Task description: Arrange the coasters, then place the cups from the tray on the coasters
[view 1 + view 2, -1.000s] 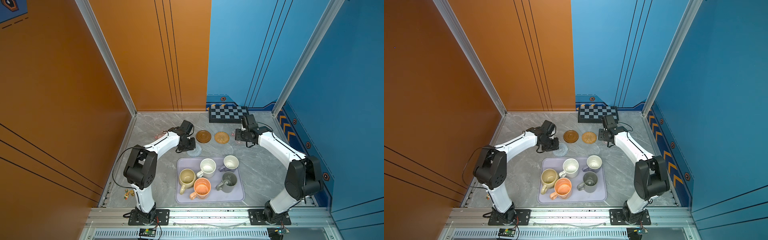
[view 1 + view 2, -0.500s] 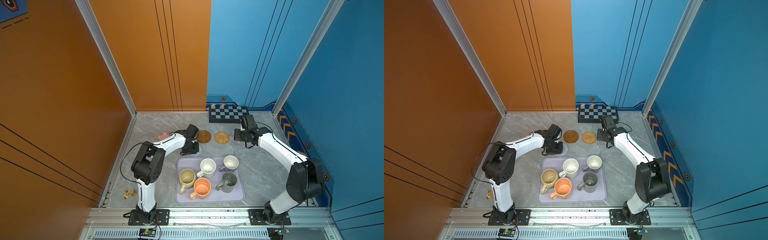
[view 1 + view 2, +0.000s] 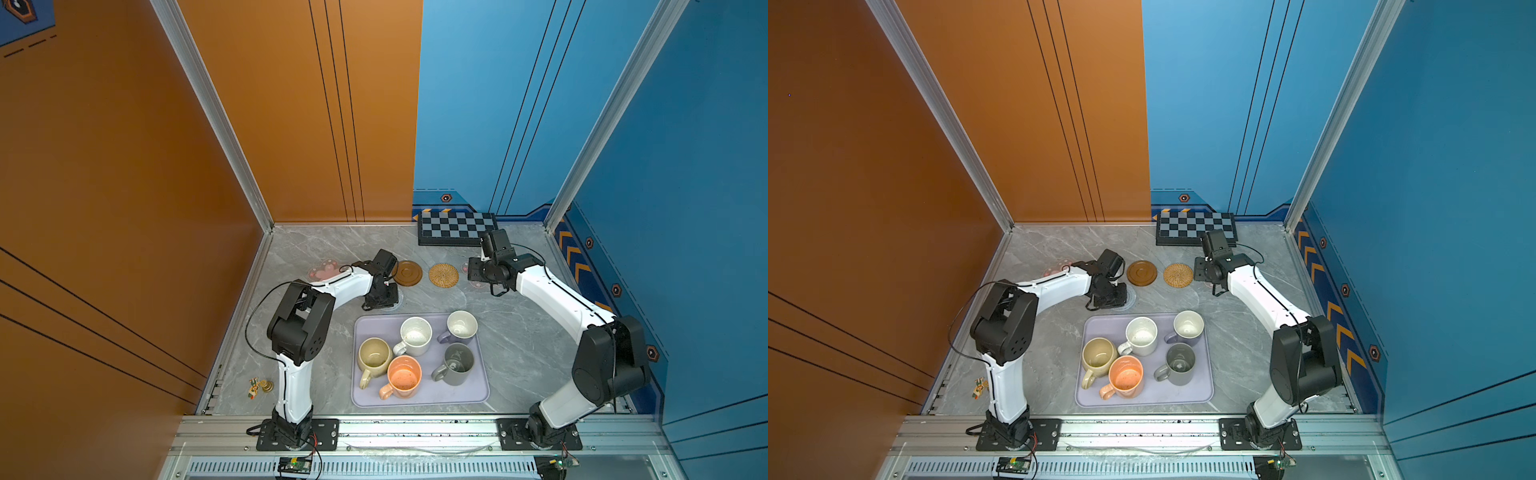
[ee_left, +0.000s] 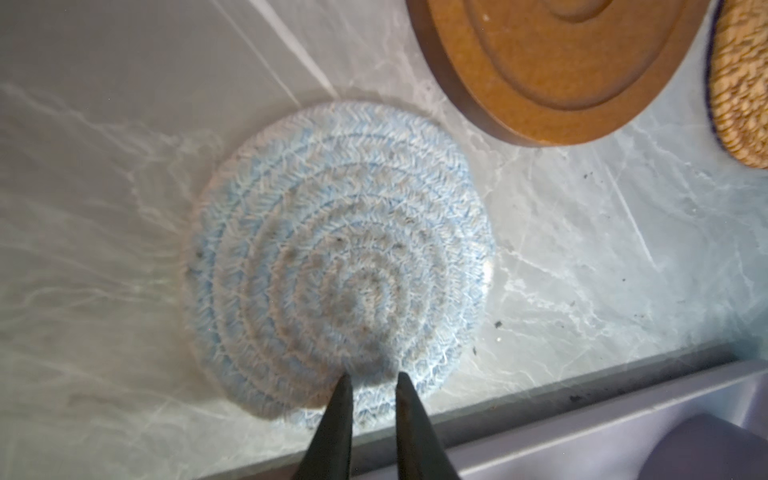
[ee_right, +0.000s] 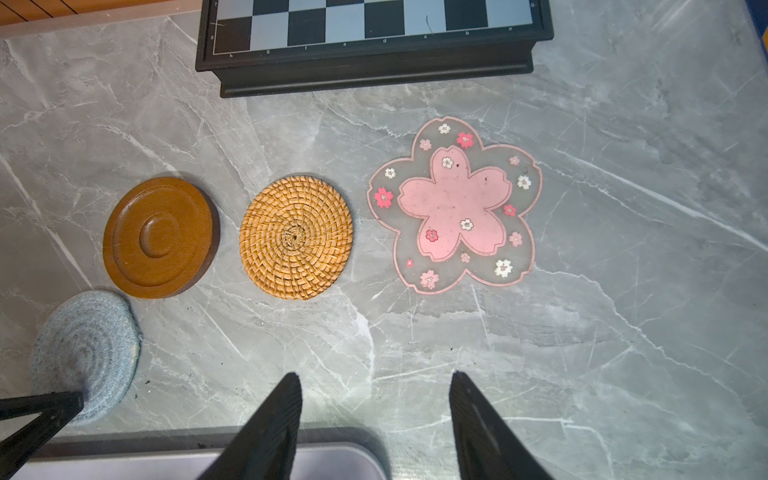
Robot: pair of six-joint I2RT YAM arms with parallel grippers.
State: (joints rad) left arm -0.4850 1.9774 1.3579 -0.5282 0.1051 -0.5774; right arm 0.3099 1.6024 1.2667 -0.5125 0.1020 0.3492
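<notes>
The pale blue crocheted coaster (image 4: 332, 249) lies flat on the table, close to the tray's far edge. My left gripper (image 4: 372, 376) points down at the coaster's near edge, jaws a narrow gap apart, tips low over the weave. In a row behind lie the wooden disc coaster (image 5: 160, 237), the rattan coaster (image 5: 296, 237) and a pink flower coaster (image 5: 455, 205). Another pink flower coaster (image 3: 326, 268) lies at the far left. My right gripper (image 5: 376, 376) stands open and empty over bare table. Several cups, among them a beige one (image 3: 374, 357) and a grey one (image 3: 457, 361), stand on the tray (image 3: 419, 403).
The checkerboard (image 3: 457, 228) sits against the back wall, just behind my right arm. A small toy (image 3: 257, 386) lies near the front left edge. Walls close in the left, back and right sides of the table.
My left arm moved down and its gripper came low over the blue coaster, which showed beside it a second ago. The right arm has barely moved.
</notes>
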